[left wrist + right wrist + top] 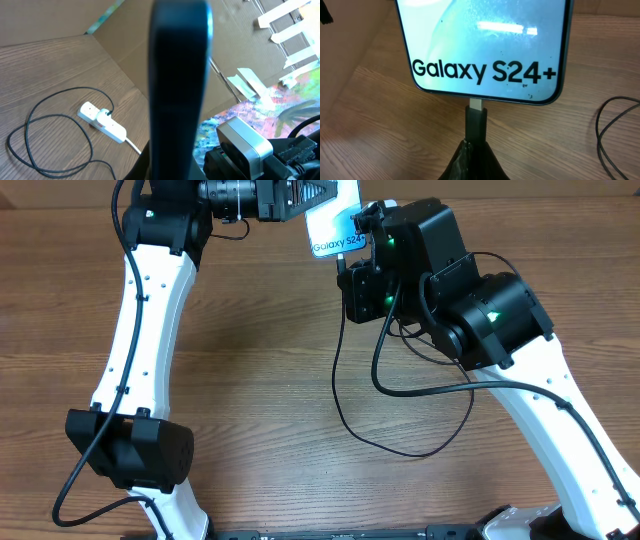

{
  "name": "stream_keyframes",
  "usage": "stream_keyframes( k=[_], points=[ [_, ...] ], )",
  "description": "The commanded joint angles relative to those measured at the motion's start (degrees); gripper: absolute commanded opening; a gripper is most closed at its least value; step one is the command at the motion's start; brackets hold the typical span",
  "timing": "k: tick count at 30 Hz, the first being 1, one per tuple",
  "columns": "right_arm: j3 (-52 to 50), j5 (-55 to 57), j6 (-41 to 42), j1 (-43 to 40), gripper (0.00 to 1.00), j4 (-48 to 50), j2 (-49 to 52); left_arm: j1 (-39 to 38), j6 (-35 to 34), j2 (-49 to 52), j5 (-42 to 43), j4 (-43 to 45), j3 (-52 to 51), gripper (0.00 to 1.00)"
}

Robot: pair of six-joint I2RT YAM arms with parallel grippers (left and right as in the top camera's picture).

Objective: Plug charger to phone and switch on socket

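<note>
The work sits over the far edge of your wood table (260, 370). The socket (102, 121) lies flat on the wood, well apart from the phone. Only the left wrist camera shows it, and its switch is not yet touched.

Your left claw (305, 202) is clamped on the phone (335, 230) and holds it up off the table, lit screen toward the right wrist camera. The charger (420, 450) loops slack across the wood toward the near side.

Your right claw (474, 152) is closed on the black plug body, just on the near side of the phone's bottom edge. The connector tip (476, 105) meets that edge with bare metal showing, so I judge it not fully seated.

If you push off-axis, the tip could bind or bend. If you push hard, the phone may slide in the left claw. The slack cable could also snag as you move.
</note>
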Motion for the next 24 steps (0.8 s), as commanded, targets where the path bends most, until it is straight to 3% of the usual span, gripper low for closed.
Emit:
stream_keyframes(
  k=[1, 24],
  points=[
    [0.92, 0.13, 0.0, 0.15, 0.04, 4.24, -0.11, -1.33, 0.96, -0.13, 6.25, -0.72, 0.83, 0.04],
    [0.92, -1.81, -2.01, 0.02, 0.04, 6.4, -0.13, -1.33, 0.24, -0.13, 10.4, -0.74, 0.83, 0.04]
  ],
)
